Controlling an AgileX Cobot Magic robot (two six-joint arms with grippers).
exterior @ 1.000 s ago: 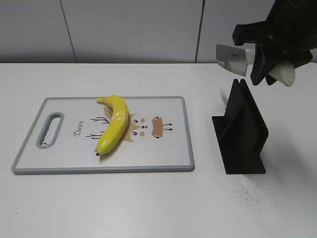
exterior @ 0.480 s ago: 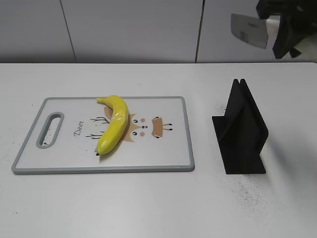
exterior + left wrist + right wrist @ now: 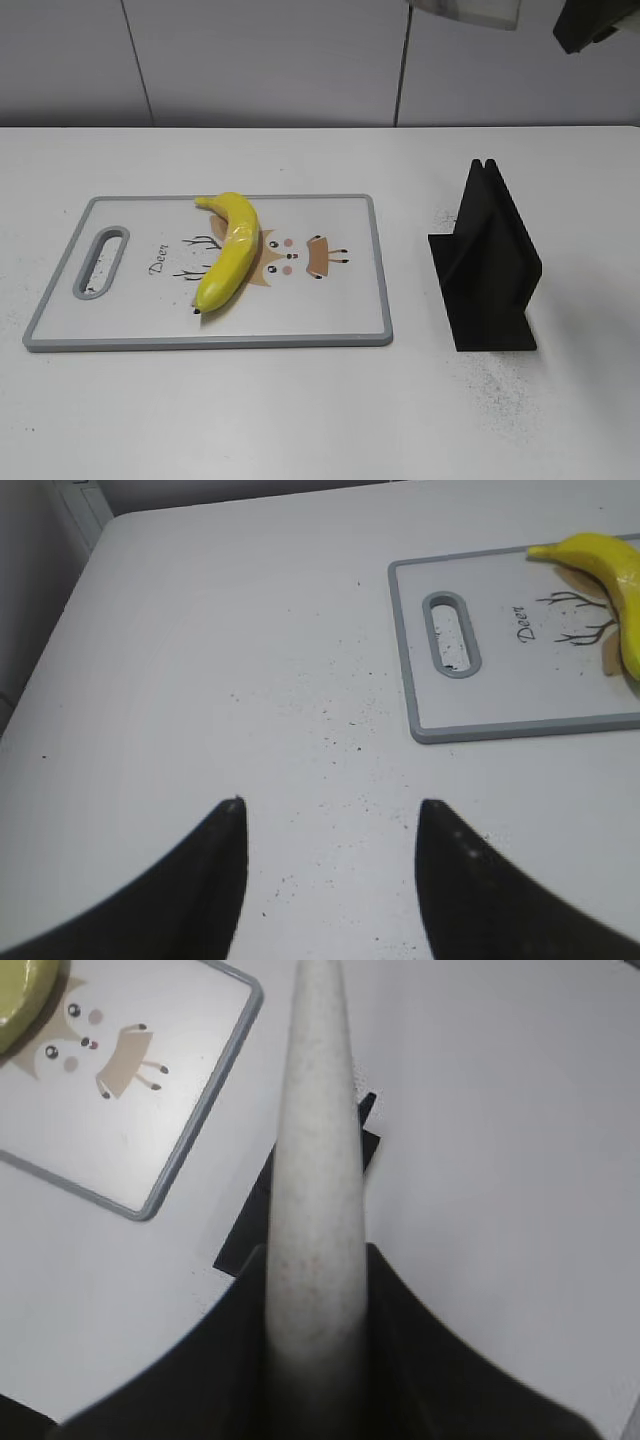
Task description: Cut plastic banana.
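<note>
The plastic banana (image 3: 229, 251) is glossy yellow and curved. It lies on the white cutting board (image 3: 330, 310) at the left of the table. Its upper end also shows in the left wrist view (image 3: 600, 560), and a yellow edge shows in the right wrist view (image 3: 22, 995). My right gripper (image 3: 315, 1290) is shut on the pale handle of a knife (image 3: 312, 1160). High at the top right of the exterior view, only the knife's blade (image 3: 470, 10) and part of the arm (image 3: 595, 22) show. My left gripper (image 3: 330, 805) is open and empty over bare table left of the board.
A black knife stand (image 3: 487, 262) stands on the table right of the board, below the raised knife; it also shows in the right wrist view (image 3: 262, 1200). The board has a grey rim and a handle slot (image 3: 101, 262) at its left end.
My right gripper has lifted the knife up and away from the stand, rising out of the top of the exterior view. The banana, board and stand have not moved.
</note>
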